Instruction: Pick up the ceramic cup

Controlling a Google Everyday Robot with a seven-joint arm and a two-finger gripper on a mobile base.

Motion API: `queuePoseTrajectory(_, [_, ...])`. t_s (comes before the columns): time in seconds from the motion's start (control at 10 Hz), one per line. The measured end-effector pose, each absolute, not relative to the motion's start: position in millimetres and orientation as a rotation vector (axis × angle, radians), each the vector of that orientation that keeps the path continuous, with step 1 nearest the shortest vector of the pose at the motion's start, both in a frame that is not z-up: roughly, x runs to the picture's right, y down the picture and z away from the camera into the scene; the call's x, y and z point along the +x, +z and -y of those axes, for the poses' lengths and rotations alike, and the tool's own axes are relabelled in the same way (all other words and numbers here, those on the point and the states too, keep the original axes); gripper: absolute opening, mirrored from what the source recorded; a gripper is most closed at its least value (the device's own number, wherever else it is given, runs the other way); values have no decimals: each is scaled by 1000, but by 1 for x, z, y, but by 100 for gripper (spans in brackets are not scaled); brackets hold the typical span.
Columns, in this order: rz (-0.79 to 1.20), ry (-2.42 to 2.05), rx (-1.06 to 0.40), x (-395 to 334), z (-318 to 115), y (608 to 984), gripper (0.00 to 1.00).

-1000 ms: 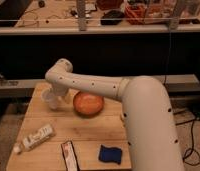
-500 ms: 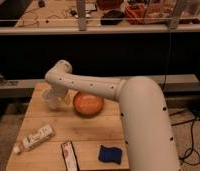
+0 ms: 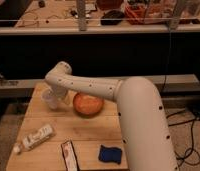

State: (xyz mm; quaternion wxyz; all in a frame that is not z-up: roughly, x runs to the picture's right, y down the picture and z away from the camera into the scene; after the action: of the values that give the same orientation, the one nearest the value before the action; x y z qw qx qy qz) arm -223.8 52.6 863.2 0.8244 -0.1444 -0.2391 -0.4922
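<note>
The white arm is reaching from the lower right across the wooden table toward its far left corner, and the gripper is hanging down from the wrist right at the ceramic cup. The jaws are standing well open, and they are sitting down around or just beside the cup's upper part; whether they are touching it I cannot tell, and nothing is showing them clamped on it. The cup is standing upright on the table near the back left edge, pale and partly hidden by the wrist above it. Just to its right, the orange bowl is sitting close by, with the forearm passing over its rear rim, so the bowl is crowding that side of the cup. Nearer the front left, a white bottle is lying on its side, well apart from the cup. A flat pale packet with a dark edge is lying at the front, and a blue sponge is resting to its right, both well clear of the gripper.
</note>
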Motion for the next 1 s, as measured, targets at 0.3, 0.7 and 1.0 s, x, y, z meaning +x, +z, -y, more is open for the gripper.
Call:
queuePoseTrajectory(0.3, [511, -1053, -311, -225, -57, 867, 70])
queuePoseTrajectory(0.7, [510, -1054, -317, -222, -59, 871, 30])
queuePoseTrajectory(1.0, [508, -1054, -322, -218, -54, 869, 3])
